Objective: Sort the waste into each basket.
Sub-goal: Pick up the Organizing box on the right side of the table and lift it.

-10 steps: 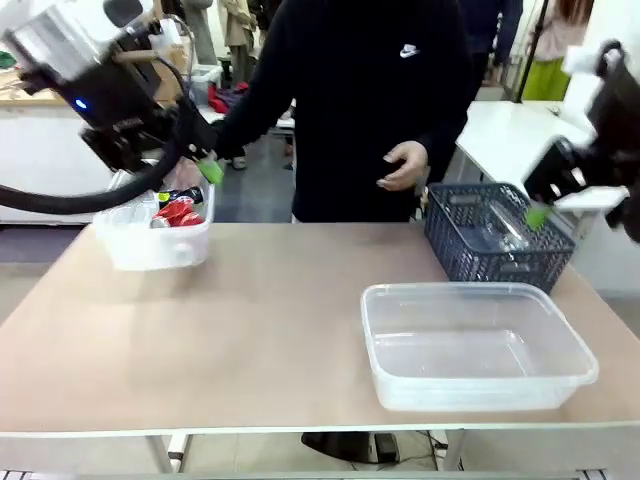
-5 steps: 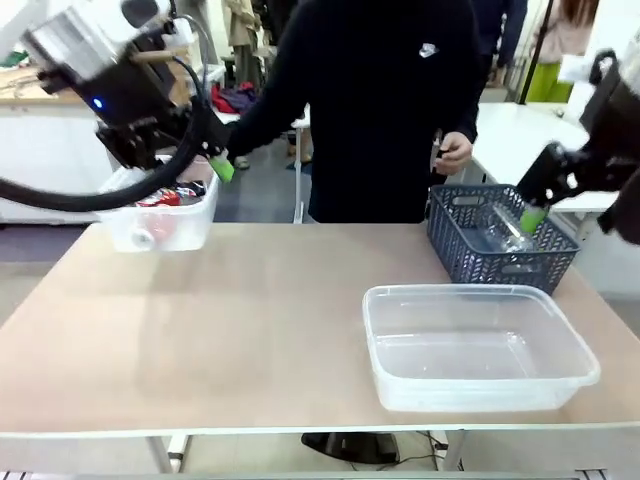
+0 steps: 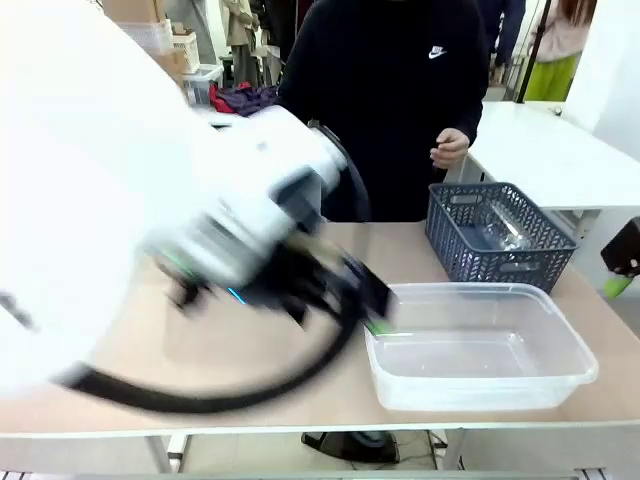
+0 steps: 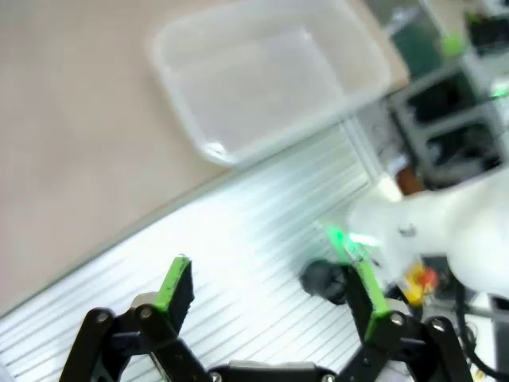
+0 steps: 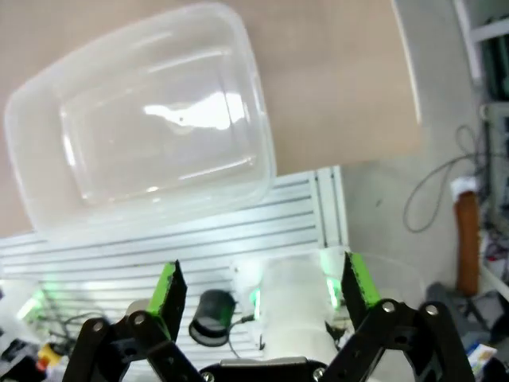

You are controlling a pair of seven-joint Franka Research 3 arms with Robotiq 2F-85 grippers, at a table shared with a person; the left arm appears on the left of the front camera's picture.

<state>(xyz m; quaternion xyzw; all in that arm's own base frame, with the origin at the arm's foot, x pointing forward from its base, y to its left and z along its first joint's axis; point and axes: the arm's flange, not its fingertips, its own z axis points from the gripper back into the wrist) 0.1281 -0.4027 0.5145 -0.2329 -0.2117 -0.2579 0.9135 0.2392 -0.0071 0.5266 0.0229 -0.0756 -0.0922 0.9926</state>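
One empty clear basket (image 3: 480, 345) stands at the front right of the table. It also shows in the left wrist view (image 4: 262, 76) and the right wrist view (image 5: 143, 119). My left arm sweeps blurred across the left and middle of the front view and hides everything behind it. Its gripper (image 3: 368, 305) hangs by the basket's left rim. In its wrist view the left gripper (image 4: 269, 274) stands open and empty over the table's edge. My right gripper (image 3: 620, 272) is at the right edge, and in its wrist view (image 5: 262, 274) it is open and empty. A see-through bottle (image 3: 505, 235) lies in the dark blue basket.
The dark blue lattice basket (image 3: 470, 250) stands at the back right. A person in a dark top stands at the far side with a hand (image 3: 450, 148) held at waist height. A white table (image 3: 545, 150) is behind on the right.
My left arm has swung from the far left, by the tub of cans, down to the front middle. The right gripper has dropped to the right edge.
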